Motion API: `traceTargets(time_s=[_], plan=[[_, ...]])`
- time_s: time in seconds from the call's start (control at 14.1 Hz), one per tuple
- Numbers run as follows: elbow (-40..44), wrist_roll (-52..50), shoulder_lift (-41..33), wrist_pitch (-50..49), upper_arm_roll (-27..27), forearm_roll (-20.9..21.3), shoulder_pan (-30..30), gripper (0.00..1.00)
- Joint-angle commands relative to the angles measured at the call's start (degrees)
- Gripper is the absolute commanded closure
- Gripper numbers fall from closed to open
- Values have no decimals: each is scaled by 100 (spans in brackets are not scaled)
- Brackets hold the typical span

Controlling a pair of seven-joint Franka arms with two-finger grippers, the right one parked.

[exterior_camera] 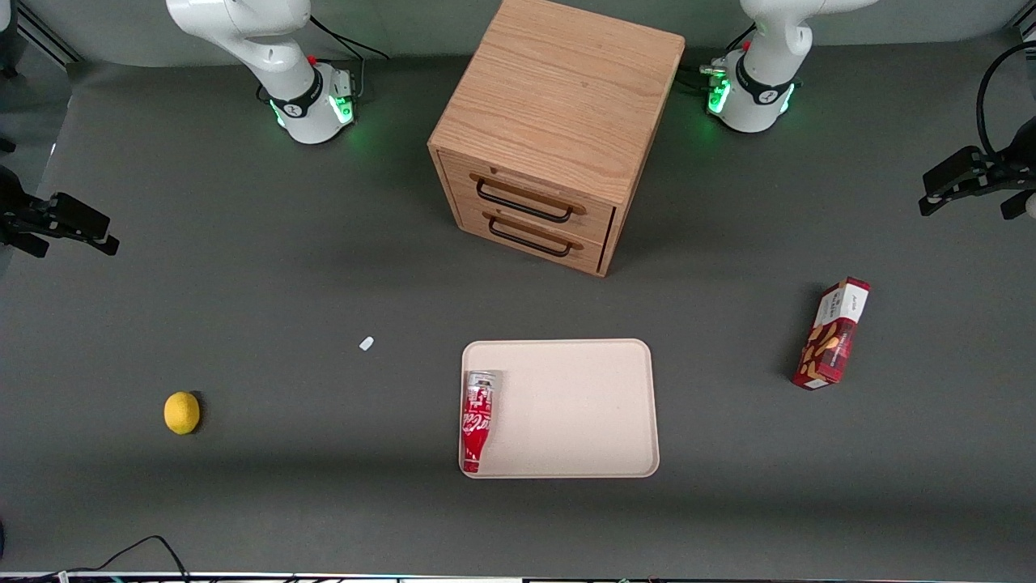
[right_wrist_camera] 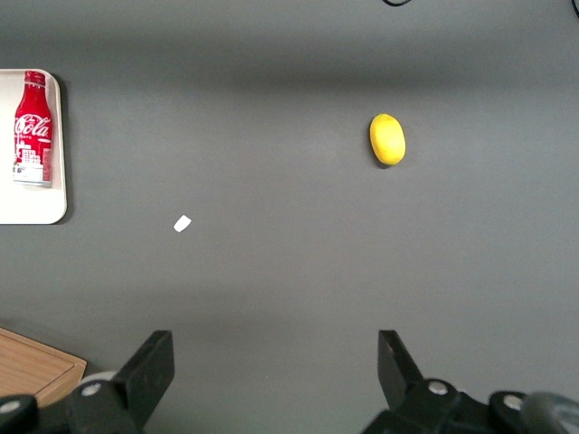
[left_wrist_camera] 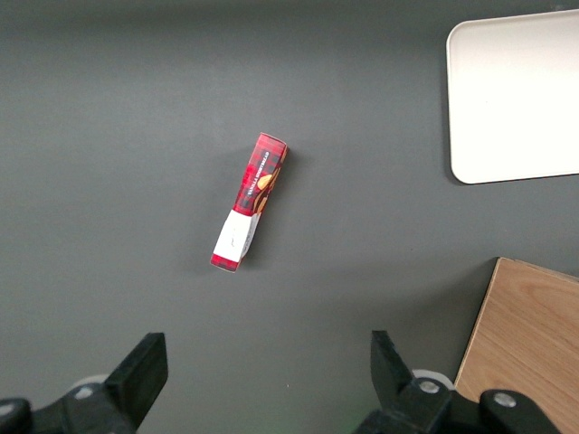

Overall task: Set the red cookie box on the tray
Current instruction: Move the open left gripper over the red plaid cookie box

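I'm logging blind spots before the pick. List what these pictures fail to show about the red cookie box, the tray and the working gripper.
- Red cookie box: the face resting on the table is hidden; its small print is too small to read in any view.
- Tray: cut off by the frame edge in both wrist views, and the Coca-Cola bottle covers a strip of it.
- Gripper: open above the table, but the frame edge cuts off its body in the left wrist view.
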Motion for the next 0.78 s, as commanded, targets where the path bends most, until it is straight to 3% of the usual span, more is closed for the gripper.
traceTargets(time_s=[0.0, 0.42, 0.71], plan=[[98, -16, 9, -127, -46, 76, 52, 0], [28, 55, 386, 84, -37, 85, 43, 0], [-86, 800, 1001, 486, -28, 331, 34, 0]])
